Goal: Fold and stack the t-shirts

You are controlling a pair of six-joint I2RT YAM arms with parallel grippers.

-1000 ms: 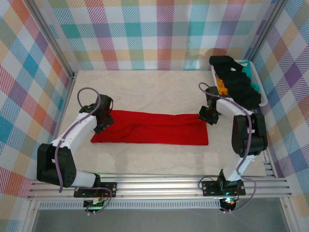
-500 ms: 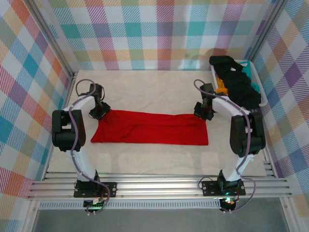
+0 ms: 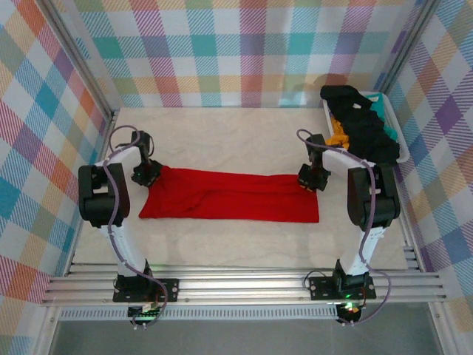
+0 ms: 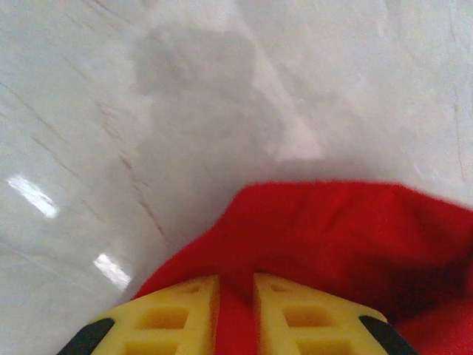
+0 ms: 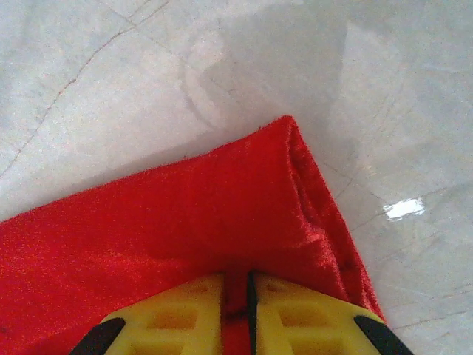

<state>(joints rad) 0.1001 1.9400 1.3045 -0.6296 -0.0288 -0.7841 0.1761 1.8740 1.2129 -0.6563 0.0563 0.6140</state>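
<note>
A bright red t-shirt [image 3: 233, 196] lies folded into a long strip across the middle of the table. My left gripper [image 3: 146, 176] is at its far-left corner, and in the left wrist view its yellow fingers [image 4: 171, 318] are pinched on a fold of the red t-shirt [image 4: 340, 237]. My right gripper [image 3: 310, 180] is at the far-right corner; there the yellow fingers [image 5: 295, 314] clamp the red t-shirt [image 5: 185, 222] near its corner. More t-shirts, black [image 3: 366, 126] and orange-yellow [image 3: 340, 133], are heaped at the back right.
A white-and-teal basket [image 3: 392, 129] at the back right holds the heaped t-shirts. Plaid walls enclose the table on three sides. Bare pale tabletop [image 3: 236, 137] runs behind the red strip and in front of it toward the metal rail [image 3: 236, 285].
Both grippers have moved to the strip's far corners and closed on the cloth. The left arm has swung back from the strip's left edge to its far-left corner.
</note>
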